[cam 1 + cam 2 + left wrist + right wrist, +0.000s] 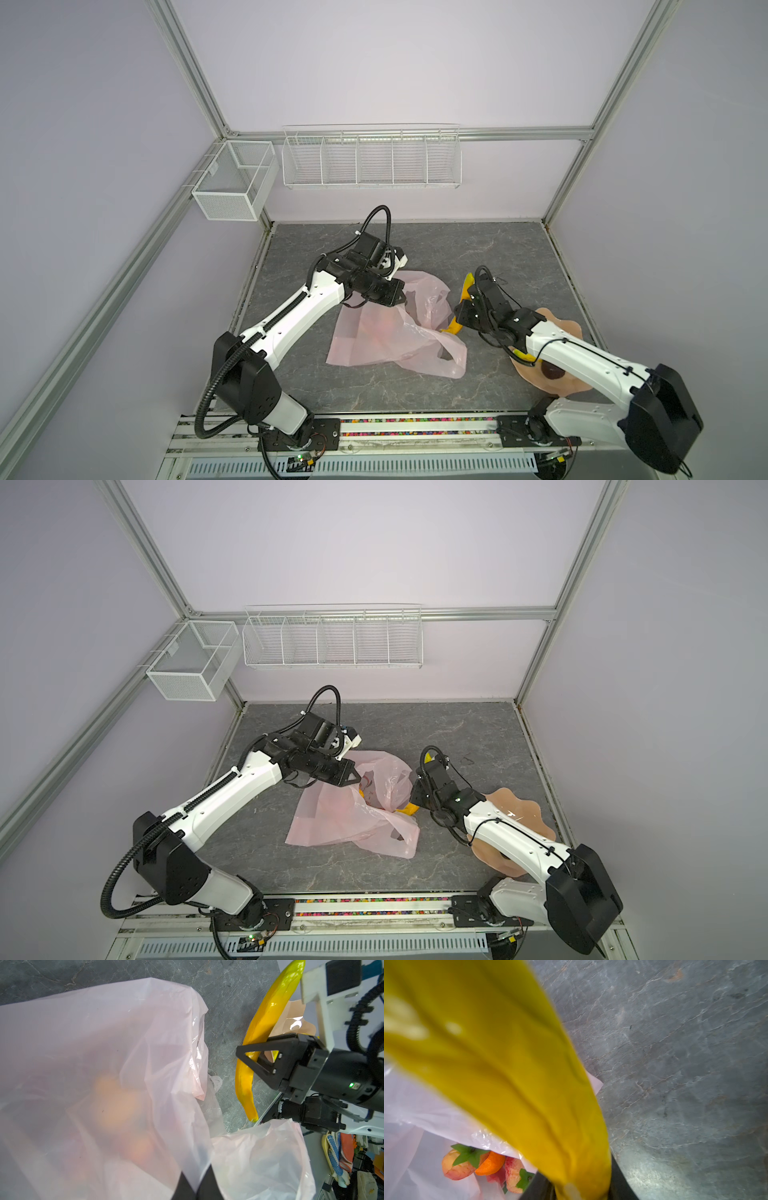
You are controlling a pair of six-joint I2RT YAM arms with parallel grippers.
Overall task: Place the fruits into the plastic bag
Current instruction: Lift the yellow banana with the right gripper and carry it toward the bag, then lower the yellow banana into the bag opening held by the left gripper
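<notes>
I look first at the flat grey marbled table surface (415, 249). In its middle lies the thin see-through pale-pink plastic bag (374, 332), all floppy and crinkly. My left gripper (196, 1186) is pinched tight on the bag's top edge and holds the mouth up. If that thin film slips out, I think the mouth falls flat and nothing goes in.

Near the right edge sits the wavy peach-coloured plate (519, 808), with a small dark brown fruit (550, 370) on it.

My right gripper (244, 1055) is clamped around the long yellow toy banana (268, 1014), just beside the bag's mouth and not inside. It is long, so it could catch the rim, push the bag shut, or drop on the table.

The little orange and red-yellow fruits (492, 1163) are inside already. A hard poke might roll them out.
</notes>
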